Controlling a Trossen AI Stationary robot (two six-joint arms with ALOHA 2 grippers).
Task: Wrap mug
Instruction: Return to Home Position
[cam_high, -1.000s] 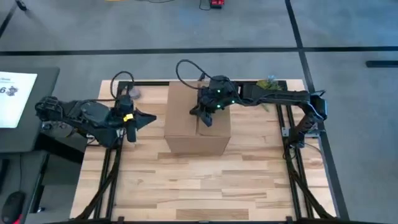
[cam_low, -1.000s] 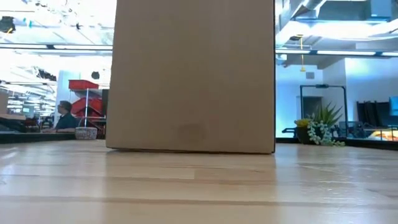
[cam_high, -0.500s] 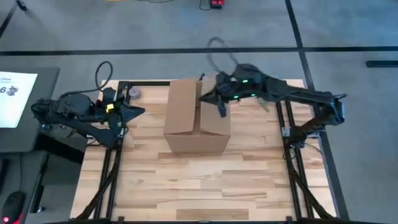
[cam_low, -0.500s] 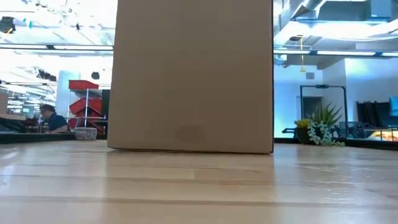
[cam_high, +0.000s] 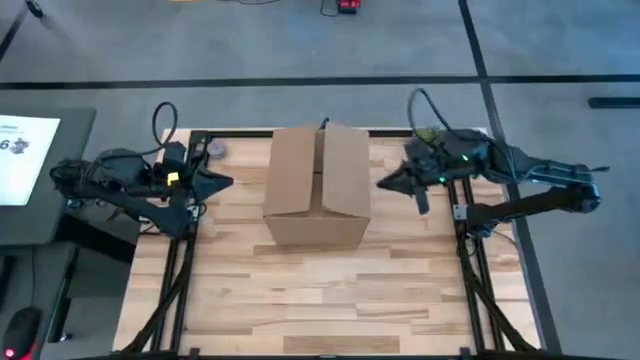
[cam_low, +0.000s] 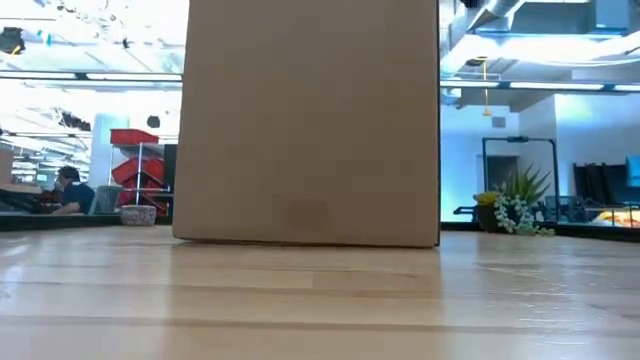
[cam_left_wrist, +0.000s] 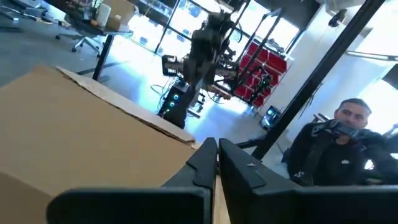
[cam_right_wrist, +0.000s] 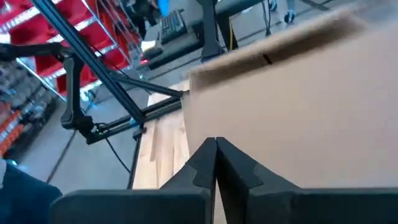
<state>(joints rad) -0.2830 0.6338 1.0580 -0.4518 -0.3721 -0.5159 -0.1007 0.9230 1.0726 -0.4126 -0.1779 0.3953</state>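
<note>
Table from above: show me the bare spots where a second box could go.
The widest bare stretch is the table between the box and the front edge. The strips beside the box are crowded: the left hand points in on one side, the right hand on the other.

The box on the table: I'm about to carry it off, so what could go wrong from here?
1. The box has top flaps that only meet at a centre seam. No tape shows, so they may spring open when it is lifted.
2. The right gripper, shut, hangs close beside the box's right side, so a stray swing could nudge it. The left gripper, also shut, waits farther off on the left.
</note>
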